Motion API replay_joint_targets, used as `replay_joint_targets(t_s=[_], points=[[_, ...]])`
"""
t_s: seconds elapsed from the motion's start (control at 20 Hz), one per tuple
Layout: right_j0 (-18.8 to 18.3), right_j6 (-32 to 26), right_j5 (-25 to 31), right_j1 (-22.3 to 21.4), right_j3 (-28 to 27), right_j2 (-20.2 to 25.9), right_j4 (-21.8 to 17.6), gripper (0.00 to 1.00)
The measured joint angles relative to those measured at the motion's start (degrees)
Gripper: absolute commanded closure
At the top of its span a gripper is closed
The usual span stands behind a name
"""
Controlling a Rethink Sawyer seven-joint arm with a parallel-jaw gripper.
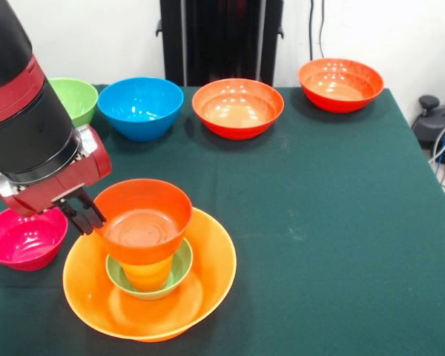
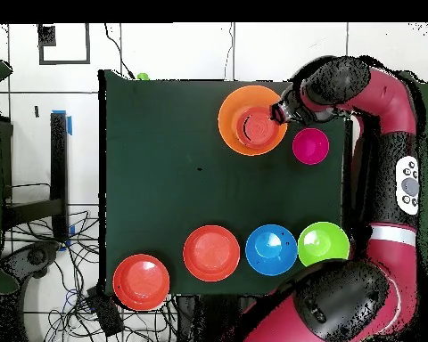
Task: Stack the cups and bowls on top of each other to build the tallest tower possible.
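Nearest me sits the largest orange bowl [image 1: 150, 293], base of the tower, holding a small green bowl [image 1: 176, 272], then the orange cup [image 1: 144, 276], topped by a small red-orange bowl [image 1: 142, 221]. My gripper [image 1: 82, 214] hangs touching that top bowl's rim; its fingers are closed. Just beside the tower is a pink bowl [image 1: 24, 238].

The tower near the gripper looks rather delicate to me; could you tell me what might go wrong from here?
The small red-orange bowl rests on a narrow orange cup, so it might tip. The gripper sits right at that bowl's rim; a sideways move could drag it off. The cup stands in the small green bowl, inside the largest orange bowl, so a nudge may shift everything.
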Motion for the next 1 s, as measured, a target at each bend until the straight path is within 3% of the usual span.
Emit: replay_joint_targets(t_s=[0.1,0.15,1.0], points=[[0.01,0.0,0.0,0.18,-0.17,0.0,-0.01,1.0],[0.03,0.0,0.0,0.24,-0.3,0.01,0.0,0.0],[0.02,0.0,0.0,0.19,-0.31,0.01,0.0,0.0]])
